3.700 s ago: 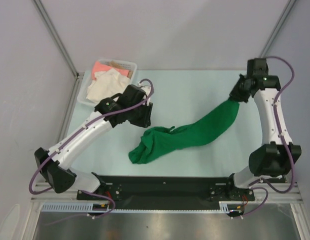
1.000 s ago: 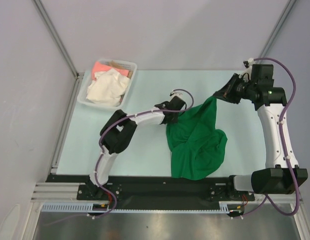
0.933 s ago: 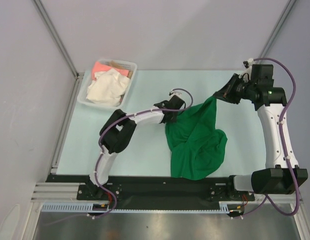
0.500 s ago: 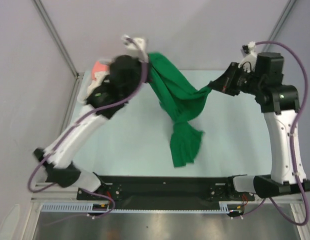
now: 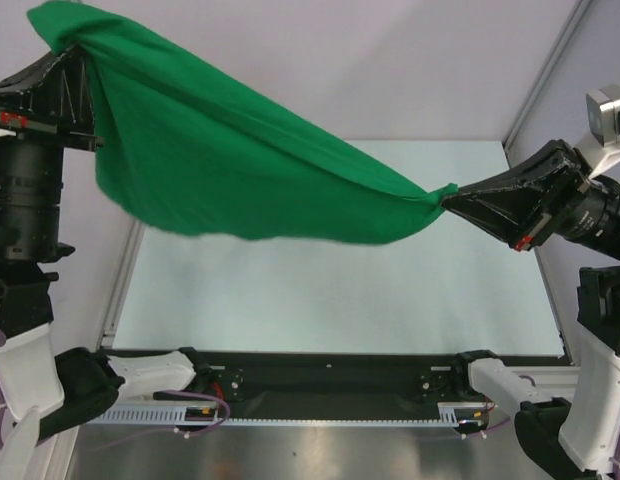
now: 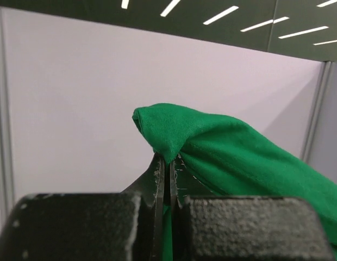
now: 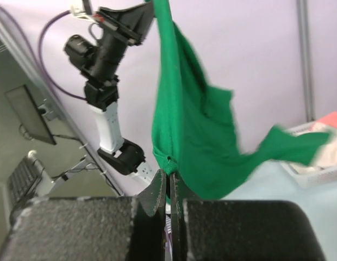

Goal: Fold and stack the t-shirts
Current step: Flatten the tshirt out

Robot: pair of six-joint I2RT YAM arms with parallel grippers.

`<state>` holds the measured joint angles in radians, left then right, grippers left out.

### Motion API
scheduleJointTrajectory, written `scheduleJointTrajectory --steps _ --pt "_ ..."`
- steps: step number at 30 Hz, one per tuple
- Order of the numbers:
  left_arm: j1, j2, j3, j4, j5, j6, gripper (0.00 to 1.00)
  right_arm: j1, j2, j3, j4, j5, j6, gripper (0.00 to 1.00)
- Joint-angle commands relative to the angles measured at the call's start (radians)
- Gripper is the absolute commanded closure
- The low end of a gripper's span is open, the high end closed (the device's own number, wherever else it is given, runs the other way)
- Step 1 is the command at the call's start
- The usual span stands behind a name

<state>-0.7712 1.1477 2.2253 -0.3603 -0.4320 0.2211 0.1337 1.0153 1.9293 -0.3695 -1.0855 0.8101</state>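
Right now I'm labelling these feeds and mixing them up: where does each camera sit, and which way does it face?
Top external: above and behind the bases, looking down at the table; both arms show, stretching the green t-shirt between them.
Left wrist: on the left arm, looking past the left fingers at a wall.
Right wrist: on the right arm, looking past the right fingers towards the left arm.
Shared: all see the shirt, pinched in both wrist views.
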Motion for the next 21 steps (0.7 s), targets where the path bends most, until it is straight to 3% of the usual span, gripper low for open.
scheduleJointTrajectory --steps 1,7,11,14,17,18,19,20,21 --pt "0.004 0.075 0.022 0.045 -0.043 0.148 1.00 -0.057 0.012 0.004 -0.157 -0.005 -0.046 1.00" --pt "0.004 0.220 -0.041 0.139 -0.053 0.175 1.00 -0.074 -0.001 -0.185 -0.460 0.263 -0.152 1.00" --pt "0.016 0.372 -0.162 0.240 -0.045 0.185 1.00 -0.072 0.031 -0.375 -0.684 0.710 -0.203 1.00" --pt "0.024 0.585 -0.228 0.309 -0.016 0.216 1.00 -0.109 0.031 -0.654 -0.704 0.893 -0.172 1.00" --pt "0.024 0.860 -0.184 0.331 -0.004 0.201 0.99 -0.224 0.014 -0.870 -0.675 0.852 -0.176 1.00" --pt "0.024 0.915 -0.176 0.355 0.005 0.201 1.00 -0.241 0.006 -0.916 -0.671 0.915 -0.187 0.99" --pt "0.024 0.990 -0.212 0.398 0.006 0.186 0.99 -0.256 0.000 -0.952 -0.658 0.929 -0.212 0.91" --pt "0.024 1.021 -0.222 0.437 -0.013 0.167 0.78 -0.261 0.008 -0.990 -0.660 0.964 -0.253 0.88" --pt "0.024 1.055 -0.213 0.432 -0.028 0.150 0.78 -0.253 0.012 -1.004 -0.666 1.040 -0.268 0.86"
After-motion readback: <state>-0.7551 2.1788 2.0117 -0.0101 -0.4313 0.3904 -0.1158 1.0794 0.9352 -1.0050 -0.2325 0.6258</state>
